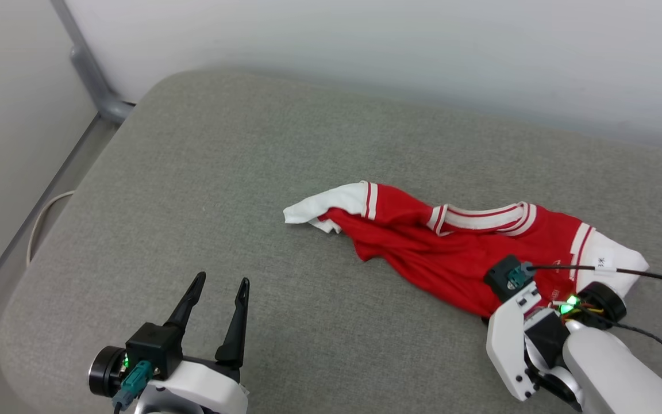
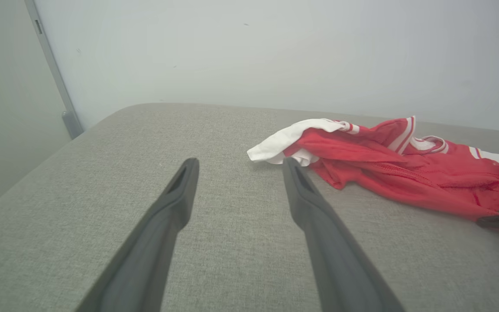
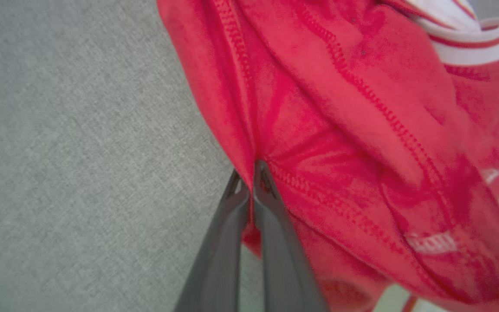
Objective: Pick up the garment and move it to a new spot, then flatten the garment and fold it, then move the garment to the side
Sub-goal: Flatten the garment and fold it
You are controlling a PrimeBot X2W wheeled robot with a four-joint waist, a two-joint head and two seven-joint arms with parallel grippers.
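Grey woven padding [image 1: 204, 190] fills most of the head view, with a pale wall along the top of the frame. On it, at centre right, lies the garment [image 1: 457, 247], crumpled. Its long axis runs across the frame from a white sleeve at mid-left to the other white sleeve at right, dipping slightly rightward, and the striped collar faces the top edge. At lower left the left gripper [image 1: 221, 280] hovers over bare padding, its fingers spread wide and holding nothing. In the right wrist view the right gripper [image 3: 247, 175] is pinched tight on a stitched fold of the red cloth at the garment's edge. This looks like the first step, the pick-up, with the cloth seemingly not yet raised. The next move calls for a steady lift so the thin fold does not slip, then a carry to a new spot.
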